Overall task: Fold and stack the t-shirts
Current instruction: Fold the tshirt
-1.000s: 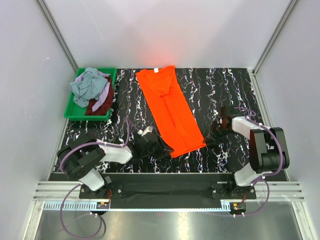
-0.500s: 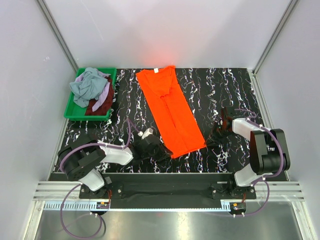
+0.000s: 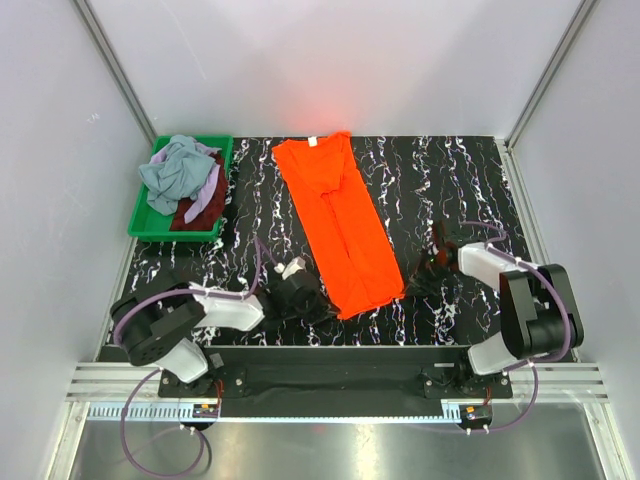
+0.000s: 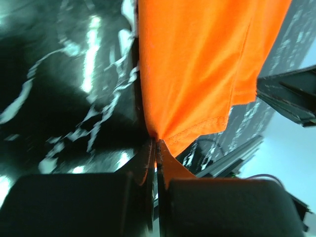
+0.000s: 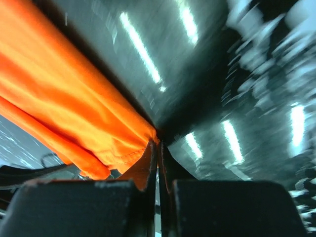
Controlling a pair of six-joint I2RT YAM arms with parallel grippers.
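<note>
Orange-red t-shirt (image 3: 338, 225) lies on the counter (image 3: 455, 170) as a long, narrow strip, already doubled lengthwise. Its collar (image 3: 313, 143) points to the far side and its hem (image 3: 375, 296) is nearest the arms. The other t-shirts (image 3: 182, 178), grey-blue, lilac and dark red, sit bunched in the green bin (image 3: 146, 222) at the far left, well apart from it.

The likely next step is to drag the shirt toward the arms and straighten it, and the danger lies in how little cloth each tool has. Both wrist views show only the very edge of a hem corner between the fingers, so a quick drag could pull a corner free. A tool may also have caught one layer alone, in which case the strip would open as it slides. Uneven travel between the two arms would skew the strip.

The left tool (image 4: 158, 148) is closed tight on the near-left hem corner, with a wedge of orange cloth squeezed between its fingers. The right tool (image 5: 158, 144) is likewise closed on the near-right corner, where the bunched edge runs into its fingers.
</note>
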